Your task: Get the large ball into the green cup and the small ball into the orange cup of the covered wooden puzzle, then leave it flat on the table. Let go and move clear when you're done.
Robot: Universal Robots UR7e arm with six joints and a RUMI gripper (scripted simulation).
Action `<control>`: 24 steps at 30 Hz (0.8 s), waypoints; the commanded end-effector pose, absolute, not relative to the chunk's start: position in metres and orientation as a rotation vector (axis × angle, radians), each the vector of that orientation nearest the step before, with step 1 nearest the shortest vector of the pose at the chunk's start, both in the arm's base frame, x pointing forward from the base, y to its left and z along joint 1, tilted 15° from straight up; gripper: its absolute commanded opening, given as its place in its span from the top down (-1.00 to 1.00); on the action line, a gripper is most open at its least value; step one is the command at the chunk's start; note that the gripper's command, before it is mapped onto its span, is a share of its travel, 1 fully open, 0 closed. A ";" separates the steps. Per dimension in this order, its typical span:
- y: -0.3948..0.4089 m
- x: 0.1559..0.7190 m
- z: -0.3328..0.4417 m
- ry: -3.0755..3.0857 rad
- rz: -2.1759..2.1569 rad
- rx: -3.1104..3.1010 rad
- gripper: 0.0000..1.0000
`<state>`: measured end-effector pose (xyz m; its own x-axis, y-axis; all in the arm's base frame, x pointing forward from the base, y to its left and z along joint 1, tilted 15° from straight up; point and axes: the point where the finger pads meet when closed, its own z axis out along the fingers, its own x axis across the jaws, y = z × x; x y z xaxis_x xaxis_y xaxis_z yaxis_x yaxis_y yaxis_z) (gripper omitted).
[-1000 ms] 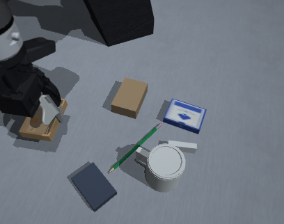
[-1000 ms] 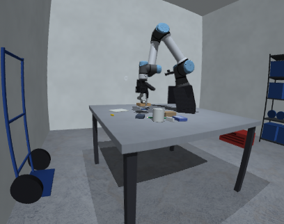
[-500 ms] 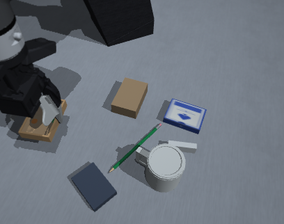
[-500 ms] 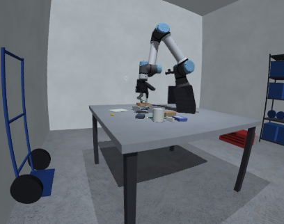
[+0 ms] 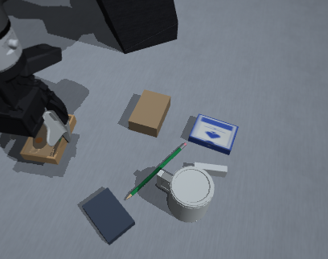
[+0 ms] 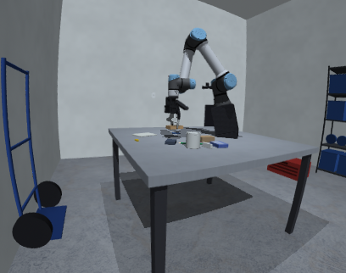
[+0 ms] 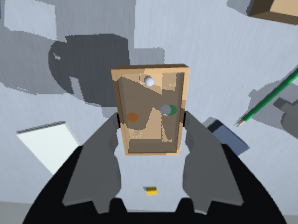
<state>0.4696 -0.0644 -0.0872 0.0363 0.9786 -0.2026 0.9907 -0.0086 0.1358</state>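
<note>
While the grey fingers pinch the covered rectangular wooden puzzle [image 7: 151, 110] above the grey table [image 7: 225, 50], larger grey ball [image 7: 165, 109] at green cup [image 7: 172, 110], tilt gently so small white ball [image 7: 149, 80] rolls toward orange cup [image 7: 132, 117].

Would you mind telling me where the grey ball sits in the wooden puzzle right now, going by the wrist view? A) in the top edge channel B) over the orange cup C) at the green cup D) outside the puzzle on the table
C: in the wrist view the grey ball lies against the green cup, while the orange cup has no ball on it and a white ball sits near the top edge of the puzzle.
</note>
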 end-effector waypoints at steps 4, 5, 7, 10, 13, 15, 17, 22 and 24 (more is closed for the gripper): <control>-0.062 0.467 -0.089 2.026 -0.086 2.065 0.14; -0.062 0.467 -0.089 2.026 -0.086 2.065 0.14; -0.062 0.467 -0.089 2.020 -0.084 2.058 0.14; -0.062 0.467 -0.089 2.016 -0.078 2.055 0.14; -0.064 0.468 -0.087 2.019 -0.053 2.059 0.14; -0.064 0.470 -0.086 2.030 -0.044 2.070 0.14; -0.065 0.472 -0.086 2.028 -0.065 2.073 0.14; -0.062 0.469 -0.088 2.016 -0.077 2.054 0.14; -0.063 0.471 -0.088 2.018 -0.084 2.058 0.14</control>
<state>0.4688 -0.0632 -0.0879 0.0351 0.9771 -0.2097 0.9891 -0.0039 0.1472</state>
